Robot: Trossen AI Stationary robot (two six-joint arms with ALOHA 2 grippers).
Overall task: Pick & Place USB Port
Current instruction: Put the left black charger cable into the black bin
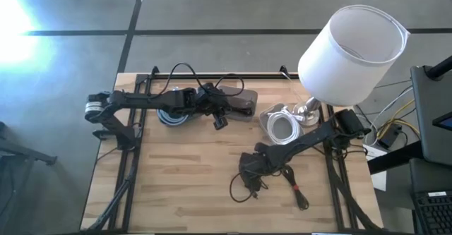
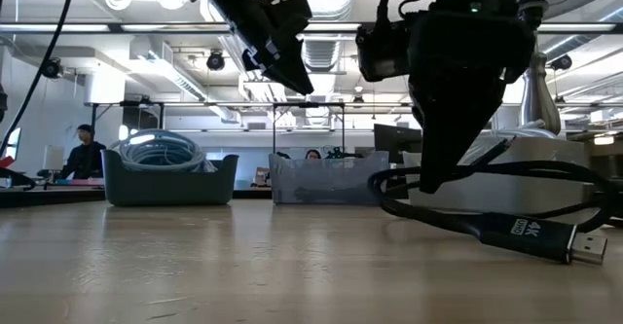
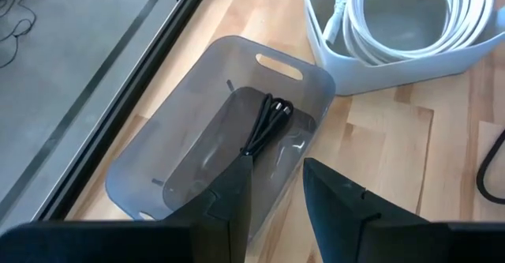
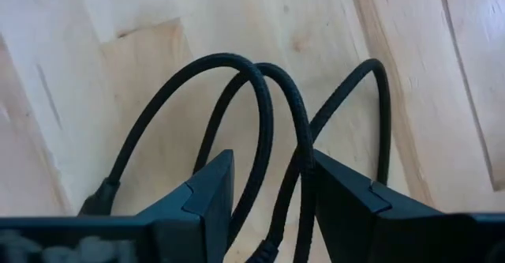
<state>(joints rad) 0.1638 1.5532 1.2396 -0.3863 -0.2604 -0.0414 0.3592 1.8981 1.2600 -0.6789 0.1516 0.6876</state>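
The right gripper (image 4: pixel 268 196) sits low over the black cable (image 4: pixel 260 113) on the front middle of the table (image 1: pixel 176 185), its two fingers (image 4: pixel 209 188) straddling a bunch of loops; the strands run between the fingers, and the fingers are closing but not yet closed on them. In the low view the cable's plug (image 2: pixel 545 238) (marked 4K) lies on the wood while the loops near the gripper rise off it. The left gripper (image 3: pixel 272 192) hovers above the grey bin (image 3: pixel 158 144) at the back of the table, fingers parted with nothing between them; one dark cable (image 3: pixel 267 125) already lies inside that bin, and the white tub (image 3: pixel 394 61) just beside it holds a white cable. To do this step well, I judge the right gripper should squeeze all the loops together, not just one strand, then lift straight up until the trailing plug clears the wood before travelling toward the bin. Dragging risks the loose tail snagging; the lamp (image 1: pixel 349 44) near that arm is another thing to keep clear of.
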